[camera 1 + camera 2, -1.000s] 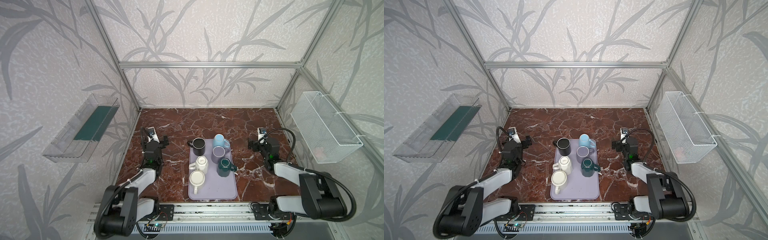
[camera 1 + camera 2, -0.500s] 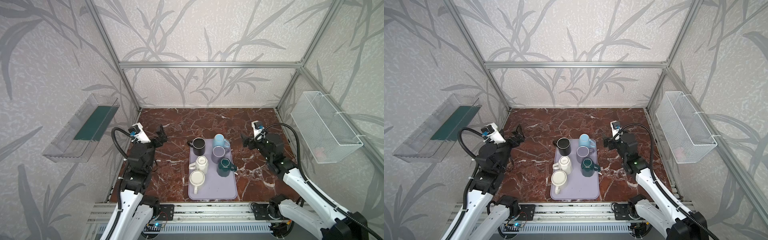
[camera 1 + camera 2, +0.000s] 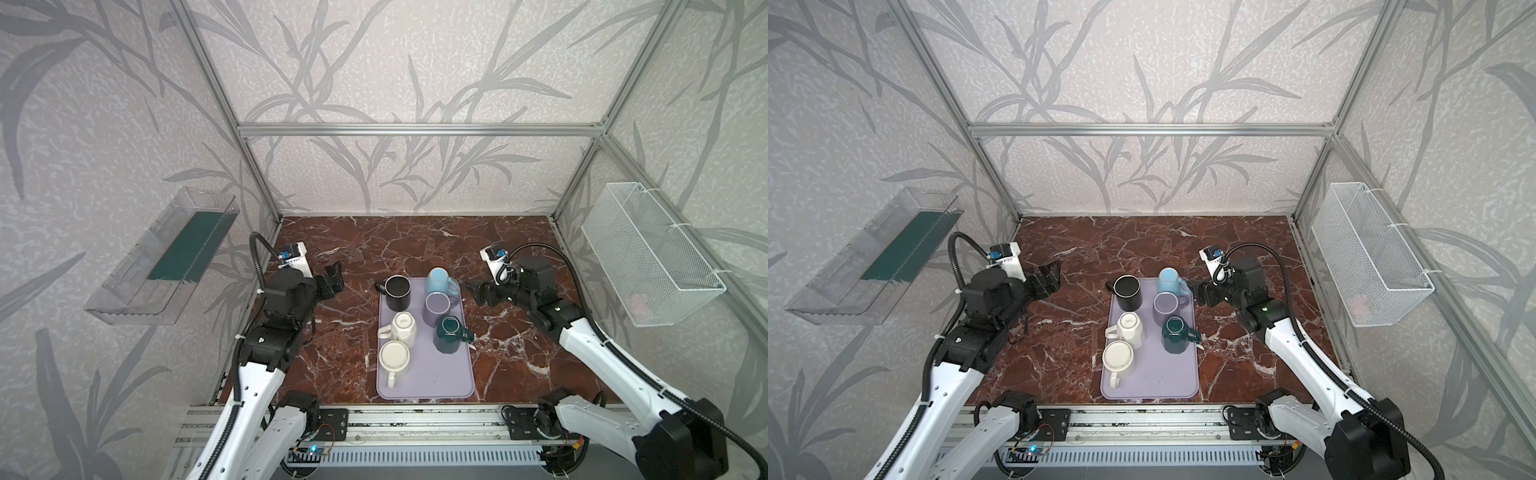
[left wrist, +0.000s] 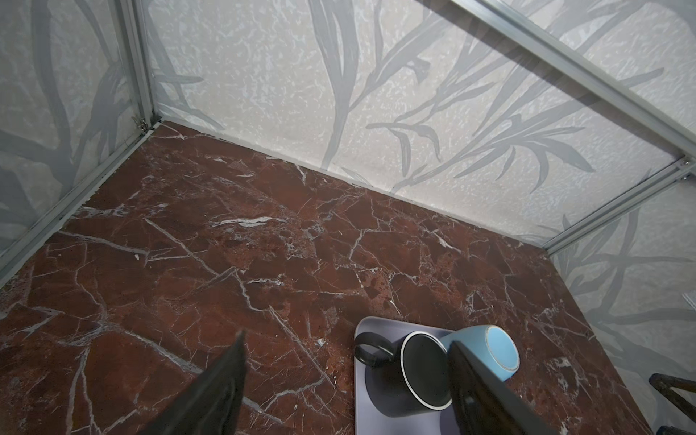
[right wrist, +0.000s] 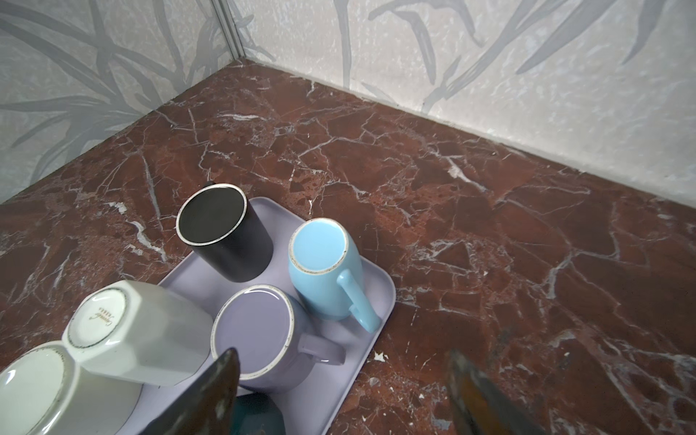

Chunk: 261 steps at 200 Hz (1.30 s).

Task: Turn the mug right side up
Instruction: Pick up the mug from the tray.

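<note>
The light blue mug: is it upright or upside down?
Upside down. The light blue mug stands with its closed flat base facing up.

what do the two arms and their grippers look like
The left arm and right arm have white links, black joints and black wrists. A black ribbed cable loops to a white camera block with a blue part on each wrist. The left gripper and right gripper have dark flat fingers.
</note>
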Motion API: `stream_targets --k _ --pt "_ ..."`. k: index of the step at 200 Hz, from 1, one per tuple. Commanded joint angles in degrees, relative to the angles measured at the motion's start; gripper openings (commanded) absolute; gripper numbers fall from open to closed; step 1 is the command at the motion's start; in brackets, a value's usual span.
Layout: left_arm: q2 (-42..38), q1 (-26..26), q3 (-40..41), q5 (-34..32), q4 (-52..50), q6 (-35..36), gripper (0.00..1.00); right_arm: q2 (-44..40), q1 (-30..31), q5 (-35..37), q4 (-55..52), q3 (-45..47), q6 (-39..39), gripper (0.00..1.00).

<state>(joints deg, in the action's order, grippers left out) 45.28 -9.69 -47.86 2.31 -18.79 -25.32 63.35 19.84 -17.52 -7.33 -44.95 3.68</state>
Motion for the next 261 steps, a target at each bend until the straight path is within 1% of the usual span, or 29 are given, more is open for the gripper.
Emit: stream_targets --k 1,17,30,38,56,68,79,91,112,126,161,185,194,233,261 --pt "3.6 -0.1 -2.7 4.9 -5.2 -0.5 0.79 3.8 0.2 -3.1 -5.5 -2.7 2.1 0.79" --pt "5.3 -0.1 -2.8 6.7 -4.8 -0.9 0.78 7.8 0.1 -4.5 -8.1 -4.6 4.5 0.73" --pt "5.7 -0.1 -2.8 6.3 -5.1 -1.0 0.78 11.1 -0.3 -5.0 -10.6 -6.7 6.6 0.68" --pt "5.7 -0.1 -2.8 6.0 -5.3 -0.8 0.78 12.9 -1.0 -7.0 -12.3 -8.3 8.4 0.64" --pt "5.3 -0.1 -2.8 5.4 -5.8 -0.3 0.79 16.6 -2.7 -12.1 -14.5 -11.2 12.3 0.61" --pt "5.0 -0.1 -3.1 5.3 -5.9 0.0 0.8 18.6 -2.9 -12.8 -15.7 -13.0 14.7 0.59" --pt "4.8 -0.1 -3.2 5.1 -6.1 0.2 0.81 20.6 -3.0 -13.5 -17.8 -15.0 17.6 0.55" --pt "4.6 -0.1 -3.3 4.7 -6.5 0.4 0.81 22.9 -3.2 -14.4 -19.5 -17.2 19.7 0.54" --pt "4.4 -0.1 -3.4 4.2 -6.8 0.3 0.81 26.9 -3.4 -18.7 -22.8 -20.6 24.2 0.53" --pt "4.1 -0.1 -3.4 4.4 -6.8 0.2 0.81 28.9 -3.4 -20.0 -23.0 -21.3 25.4 0.52" --pt "3.4 -0.1 -2.9 4.1 -6.6 0.1 0.81 32.6 -3.5 -19.8 -21.7 -21.9 27.6 0.51" --pt "3.2 -0.1 -3.1 4.2 -6.9 0.2 0.81 34.1 -3.5 -18.8 -21.8 -22.8 28.4 0.47" --pt "3.0 -0.1 -3.1 4.0 -7.0 0.3 0.81 35.9 -3.5 -18.1 -21.6 -22.9 28.5 0.47" --pt "2.9 -0.1 -3.1 3.6 -7.0 0.3 0.82 37.9 -3.9 -15.8 -20.4 -23.9 29.0 0.46" --pt "2.9 -0.1 -3.1 3.5 -7.1 0.4 0.82 39.8 -5.4 -16.5 -20.6 -25.3 29.5 0.46"
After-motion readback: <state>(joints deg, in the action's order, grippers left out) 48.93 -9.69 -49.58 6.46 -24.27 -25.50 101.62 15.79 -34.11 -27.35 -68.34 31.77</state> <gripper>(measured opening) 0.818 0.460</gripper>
